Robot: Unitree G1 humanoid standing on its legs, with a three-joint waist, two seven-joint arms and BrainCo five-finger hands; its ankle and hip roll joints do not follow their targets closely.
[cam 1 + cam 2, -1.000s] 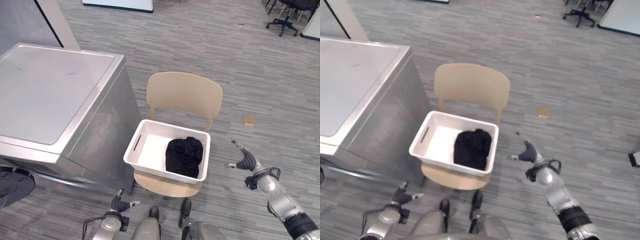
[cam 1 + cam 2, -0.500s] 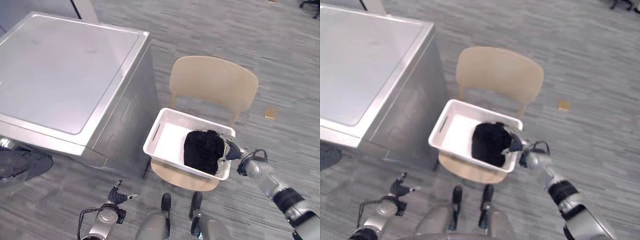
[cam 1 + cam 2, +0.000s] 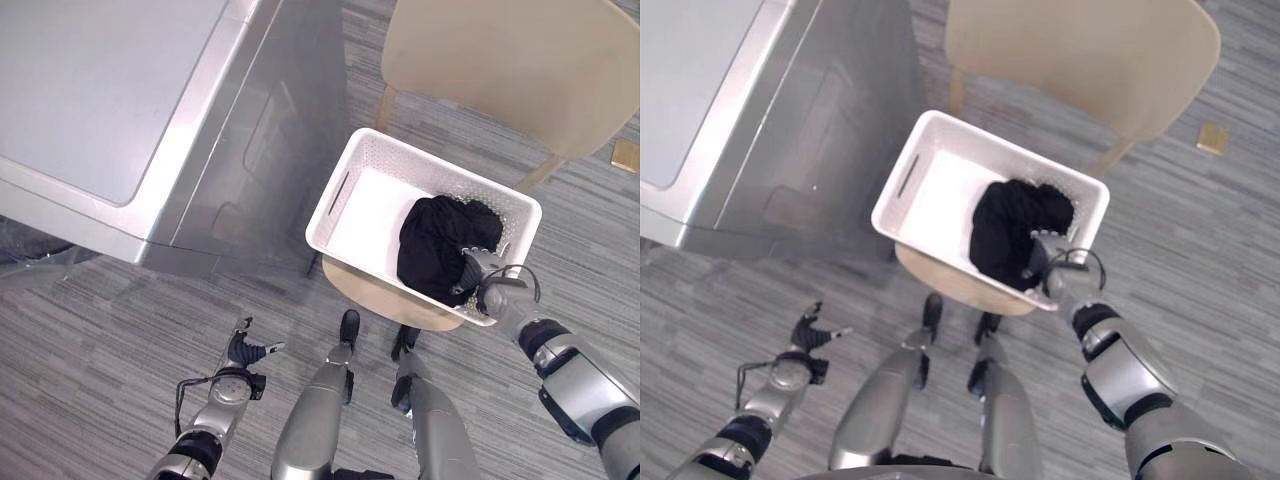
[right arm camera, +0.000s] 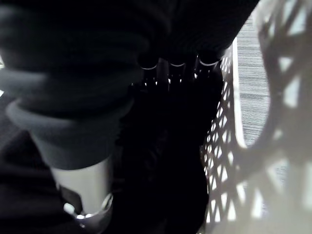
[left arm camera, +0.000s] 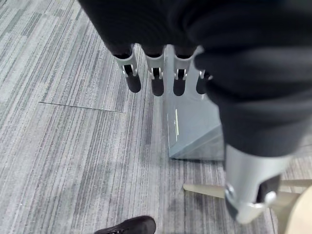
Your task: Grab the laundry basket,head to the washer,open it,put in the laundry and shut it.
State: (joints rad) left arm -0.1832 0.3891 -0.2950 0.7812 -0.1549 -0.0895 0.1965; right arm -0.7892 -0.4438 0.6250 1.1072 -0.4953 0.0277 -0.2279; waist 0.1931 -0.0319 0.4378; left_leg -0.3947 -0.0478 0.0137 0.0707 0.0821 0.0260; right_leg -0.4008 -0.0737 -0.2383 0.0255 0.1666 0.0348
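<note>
Right hand (image 3: 487, 275) inside white laundry basket (image 3: 350, 187) on chair (image 3: 520, 70), fingers reaching into black laundry (image 3: 435, 245); grip unclear. Left hand (image 3: 243, 350) low, fingers relaxed, holding nothing. No legible writing.

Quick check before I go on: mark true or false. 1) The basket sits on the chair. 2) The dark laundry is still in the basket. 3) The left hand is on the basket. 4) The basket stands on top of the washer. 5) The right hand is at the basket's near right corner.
1) True: the basket rests on the chair seat.
2) True: the laundry lies inside it.
3) False: the left hand hangs low over the floor, fingers straight.
4) False: the washer stands beside it.
5) True: the right hand reaches in there, by the laundry.
</note>
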